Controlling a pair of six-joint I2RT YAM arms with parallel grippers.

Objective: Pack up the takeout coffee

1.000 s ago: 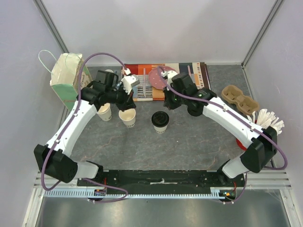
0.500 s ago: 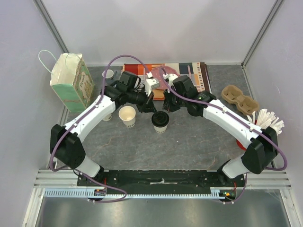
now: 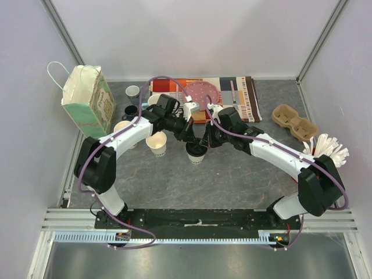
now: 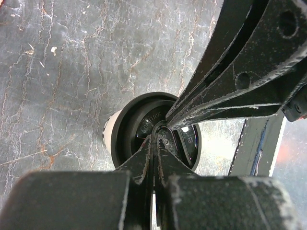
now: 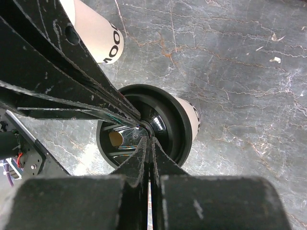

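A cream paper cup [image 3: 196, 156] with a black lid [image 4: 132, 129] stands mid-table. My left gripper [image 3: 191, 140] and right gripper [image 3: 205, 141] meet over it from either side. Both are shut with nothing between the fingers, and their tips rest at the lid's centre. In the left wrist view my left gripper [image 4: 156, 138] points into the lid's hollow, with the right gripper's fingers [image 4: 230, 81] crossing from the upper right. The right wrist view shows the right gripper [image 5: 149, 140] on the lid [image 5: 165, 120]. A second cup [image 3: 156, 142], lidless with a dark print [image 5: 111, 51], stands just left.
Another lidless paper cup [image 3: 121, 126] sits under my left arm. Small mugs [image 3: 132, 91] stand behind it, beside a green paper bag [image 3: 87, 100]. A pink plate [image 3: 201, 92] lies on a striped mat. A cardboard cup carrier [image 3: 295, 122] and white cutlery [image 3: 329, 147] are at right.
My left arm swung right from the lidless cups to the lidded cup. The right gripper came down and forward onto the same lid. Both stayed shut.
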